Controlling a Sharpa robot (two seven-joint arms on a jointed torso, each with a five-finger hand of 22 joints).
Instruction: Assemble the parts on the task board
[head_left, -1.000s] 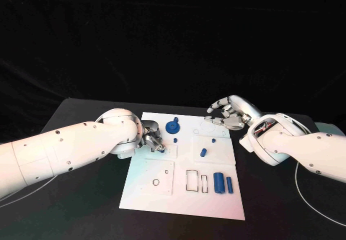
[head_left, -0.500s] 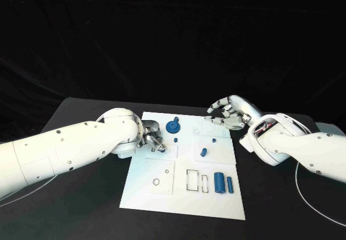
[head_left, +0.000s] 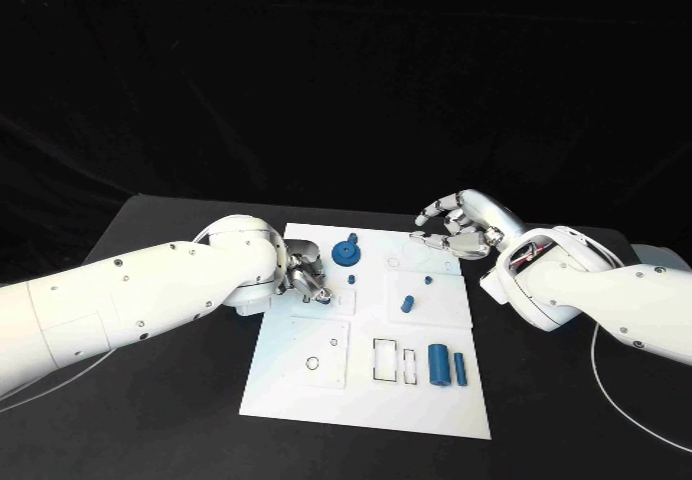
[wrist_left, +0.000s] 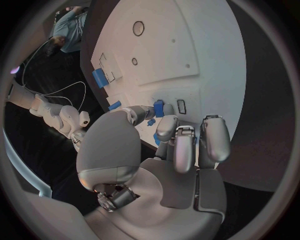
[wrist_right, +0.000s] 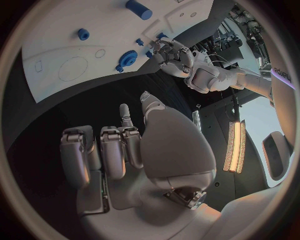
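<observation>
The white task board (head_left: 368, 395) lies in the middle of the table. My left hand (head_left: 306, 278) is at the board's left edge, fingers curled down; thumb and a fingertip pinch a small blue part (wrist_left: 159, 107) beside a small rectangular slot (wrist_left: 181, 106). Close by on the board are a blue gear (head_left: 346, 252), a tiny blue piece (head_left: 351, 281) and a blue peg (head_left: 407, 303). Two longer blue parts (head_left: 437, 365) lie near the board's right side. My right hand (head_left: 459, 230) hovers over the board's far right corner, fingers loosely curved, holding nothing.
The board carries outlined rectangular slots (head_left: 387, 360) and a round hole (head_left: 312, 365) in its near half. Black table (head_left: 173, 400) surrounds the board on all sides. My left forearm (head_left: 130, 300) crosses the table's left part.
</observation>
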